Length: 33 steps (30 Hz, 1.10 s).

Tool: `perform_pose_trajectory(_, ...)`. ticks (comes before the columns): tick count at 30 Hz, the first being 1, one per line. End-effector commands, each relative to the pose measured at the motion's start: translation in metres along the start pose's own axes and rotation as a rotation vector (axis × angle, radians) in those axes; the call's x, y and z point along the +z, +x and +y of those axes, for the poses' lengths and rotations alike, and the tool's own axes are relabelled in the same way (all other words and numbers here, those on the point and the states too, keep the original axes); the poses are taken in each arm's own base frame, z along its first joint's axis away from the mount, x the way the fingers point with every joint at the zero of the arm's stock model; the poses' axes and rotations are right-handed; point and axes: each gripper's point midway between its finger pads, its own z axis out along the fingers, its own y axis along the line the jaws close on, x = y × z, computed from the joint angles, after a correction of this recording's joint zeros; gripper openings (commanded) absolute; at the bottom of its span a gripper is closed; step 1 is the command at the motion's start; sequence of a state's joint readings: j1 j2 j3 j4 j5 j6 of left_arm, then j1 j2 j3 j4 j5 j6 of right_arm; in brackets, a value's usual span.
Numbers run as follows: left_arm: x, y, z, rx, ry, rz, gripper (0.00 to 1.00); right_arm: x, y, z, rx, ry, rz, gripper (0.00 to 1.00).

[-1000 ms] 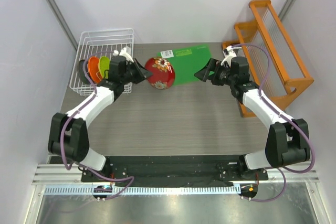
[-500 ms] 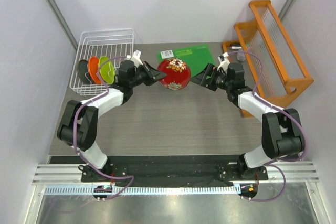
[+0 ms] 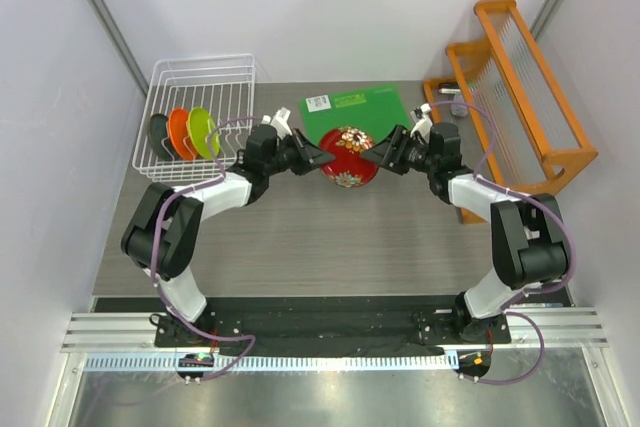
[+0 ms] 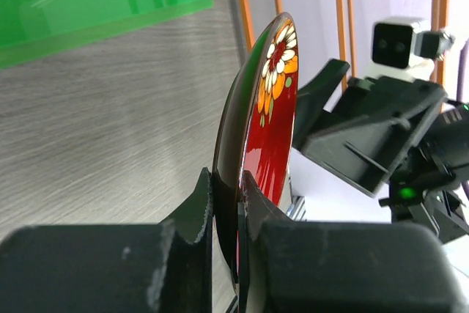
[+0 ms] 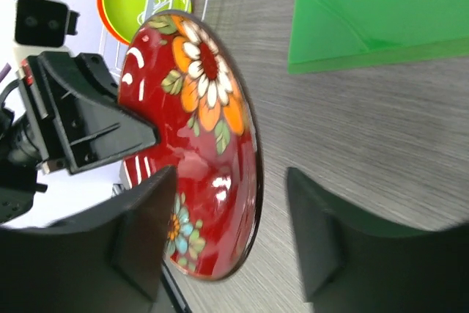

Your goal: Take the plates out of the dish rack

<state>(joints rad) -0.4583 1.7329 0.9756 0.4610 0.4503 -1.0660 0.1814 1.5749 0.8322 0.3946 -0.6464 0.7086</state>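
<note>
Over tabletop (image 3: 300,237), left end effector (image 4: 226,197) clamps red plate (image 5: 196,144); right end effector (image 5: 231,175) gapes.

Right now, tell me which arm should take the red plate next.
Right. The right gripper is open astride the red plate, whose other edge the left gripper is shut on. It also sits nearer the wooden rack.

No legible text anywhere; white label (image 3: 317,103) on green mat (image 3: 365,112) unreadable
</note>
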Motion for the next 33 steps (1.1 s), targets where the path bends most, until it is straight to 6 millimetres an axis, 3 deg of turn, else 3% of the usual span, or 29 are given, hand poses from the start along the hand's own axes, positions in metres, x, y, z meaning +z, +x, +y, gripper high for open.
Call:
perform_pose_trajectory(1,0.002,-0.01,-0.041,0.062,0.126,-0.046,0.0,0.005,-0.002,0.008,-0.002,-0.069,0.01,0.56)
perform_pose_trajectory(4,0.005,-0.008,-0.042,0.067,0.131,-0.037,0.0,0.007,0.002,0.01,0.015,-0.102,0.022,0.32)
perform_pose_trajectory(5,0.006,-0.007,-0.043,0.067,0.134,-0.031,0.0,0.007,0.002,0.012,0.015,-0.113,0.023,0.11)
perform_pose_trajectory(6,0.006,-0.006,-0.043,0.068,0.133,-0.029,0.0,0.008,0.003,0.01,0.02,-0.109,0.025,0.02)
perform_pose_trajectory(9,0.007,-0.006,-0.037,0.084,0.105,-0.028,0.0,0.003,-0.002,0.008,0.015,-0.074,-0.007,0.01)
perform_pose_trajectory(10,0.006,-0.006,-0.034,0.091,0.089,-0.028,0.06,0.001,0.001,0.001,0.003,-0.034,0.0,0.01)
perform_pose_trajectory(11,0.007,-0.005,-0.026,0.094,0.047,-0.024,0.16,-0.001,0.0,-0.003,-0.001,0.001,-0.006,0.01)
perform_pose_trajectory(13,0.003,-0.008,-0.02,0.145,-0.003,-0.035,0.46,-0.012,-0.007,-0.014,-0.03,0.095,-0.038,0.01)
perform_pose_trajectory(14,0.001,-0.006,-0.01,0.155,-0.054,-0.028,0.51,-0.016,-0.01,-0.016,-0.037,0.119,-0.045,0.01)
perform_pose_trajectory(16,-0.007,-0.021,-0.002,0.235,-0.136,-0.085,0.7,-0.029,-0.016,-0.024,-0.034,0.176,-0.063,0.01)
perform_pose_trajectory(17,-0.013,-0.02,0.008,0.249,-0.2,-0.079,0.74,-0.033,-0.016,-0.027,-0.046,0.194,-0.063,0.01)
perform_pose_trajectory(21,-0.047,-0.06,0.029,0.401,-0.458,-0.226,0.82,-0.04,-0.004,-0.04,-0.031,0.245,-0.008,0.01)
perform_pose_trajectory(22,-0.058,-0.072,0.02,0.43,-0.483,-0.266,0.85,-0.04,0.004,-0.043,-0.017,0.251,0.024,0.01)
perform_pose_trajectory(26,-0.097,-0.104,0.026,0.565,-0.685,-0.358,0.98,-0.039,0.029,-0.06,0.023,0.272,0.105,0.01)
perform_pose_trajectory(28,-0.109,-0.121,0.021,0.578,-0.745,-0.399,0.98,-0.039,0.035,-0.065,0.03,0.275,0.125,0.01)
perform_pose_trajectory(29,-0.116,-0.123,0.03,0.592,-0.794,-0.38,0.98,-0.038,0.039,-0.065,0.031,0.271,0.138,0.01)
perform_pose_trajectory(33,-0.139,-0.143,0.031,0.633,-0.899,-0.47,0.98,-0.032,0.051,-0.078,0.051,0.273,0.189,0.01)
